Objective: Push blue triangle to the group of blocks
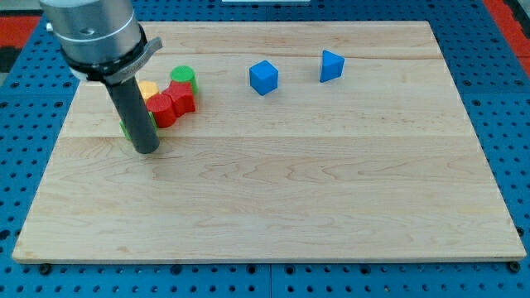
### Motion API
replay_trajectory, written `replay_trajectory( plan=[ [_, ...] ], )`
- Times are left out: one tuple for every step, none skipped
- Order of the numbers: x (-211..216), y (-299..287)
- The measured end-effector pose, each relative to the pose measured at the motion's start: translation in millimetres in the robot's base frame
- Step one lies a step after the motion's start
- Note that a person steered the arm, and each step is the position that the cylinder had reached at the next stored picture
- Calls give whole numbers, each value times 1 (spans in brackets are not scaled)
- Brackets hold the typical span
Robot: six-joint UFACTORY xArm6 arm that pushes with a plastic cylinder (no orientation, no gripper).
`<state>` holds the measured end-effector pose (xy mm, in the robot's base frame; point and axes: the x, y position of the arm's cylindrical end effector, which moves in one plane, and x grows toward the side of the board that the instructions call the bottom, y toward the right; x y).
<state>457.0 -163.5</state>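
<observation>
Two blue blocks lie near the view's top. One blue block [331, 65], further right, looks like the triangle. The other [263, 77] looks like a cube. The group sits at the upper left: a green cylinder [183, 76], a yellow block [148, 88], two red blocks [183, 98] [162, 111], and a green block [123, 128] mostly hidden behind the rod. My tip [146, 150] rests on the board just below the group, close to the red block and far to the left of both blue blocks.
The wooden board [290, 199] lies on a blue pegboard table [497, 99]. The arm's grey wrist [91, 33] hangs over the board's top left corner and hides part of the group.
</observation>
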Motion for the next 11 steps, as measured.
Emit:
replay_trajectory(
  plan=[
    [-3, 7],
    [-1, 87],
    [-2, 197],
    [-44, 280],
    [-78, 332],
    [-110, 338],
    [-133, 309],
    [-149, 277],
    [-170, 265],
    [-171, 219],
    [-188, 209]
  ],
)
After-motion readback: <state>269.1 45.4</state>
